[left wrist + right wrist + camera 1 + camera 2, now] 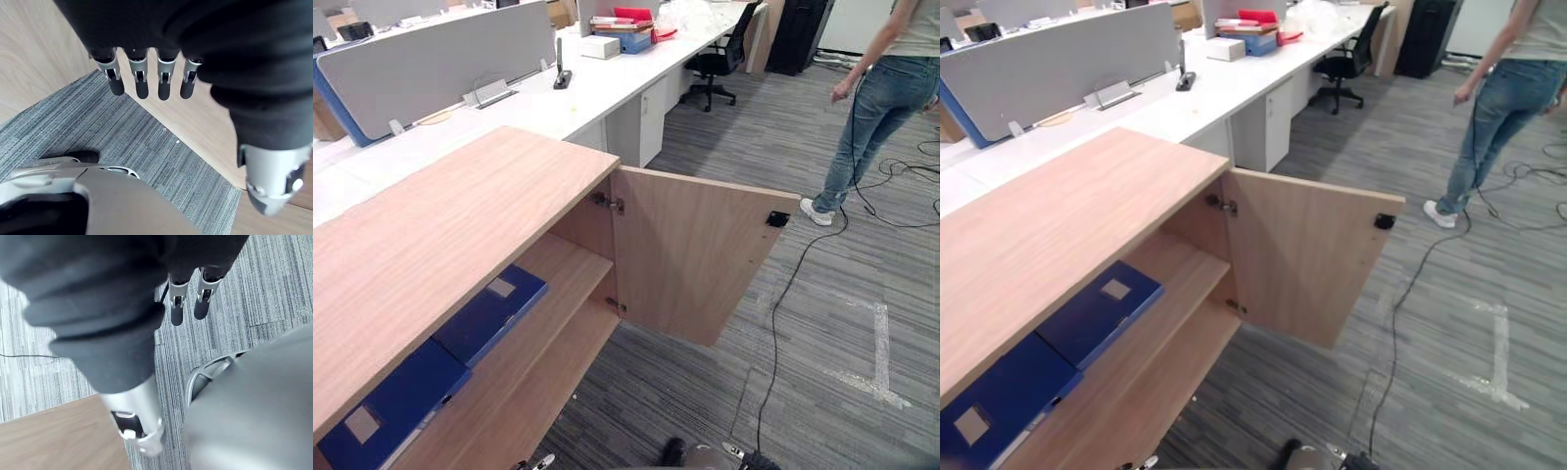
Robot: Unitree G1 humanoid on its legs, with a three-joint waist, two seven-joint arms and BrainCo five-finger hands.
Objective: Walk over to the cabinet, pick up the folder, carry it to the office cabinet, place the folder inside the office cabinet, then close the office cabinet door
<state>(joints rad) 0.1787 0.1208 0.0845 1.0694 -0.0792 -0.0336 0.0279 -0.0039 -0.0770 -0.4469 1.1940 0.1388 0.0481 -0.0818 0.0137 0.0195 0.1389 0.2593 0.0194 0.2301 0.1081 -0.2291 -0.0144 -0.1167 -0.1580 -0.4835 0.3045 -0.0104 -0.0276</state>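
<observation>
Left eye view: a flat blue folder (494, 311) lies on the upper shelf inside the light wooden office cabinet (440, 225), with a second blue folder (391, 411) just beside it. Neither hand touches them.

In the left wrist view, the left hand (142, 83) hangs down by the cabinet's wooden edge, fingers straight, holding nothing. In the right wrist view, the right hand (178, 303) hangs over the grey striped carpet (822, 382), fingers loose and empty too.

The cabinet's wooden door (690, 255) stands open, swung out over the carpet. Behind the cabinet is a long white desk (607, 83) with a grey screen (440, 59). A black office chair (720, 61) and a person in blue jeans (876, 108) stand farther off.
</observation>
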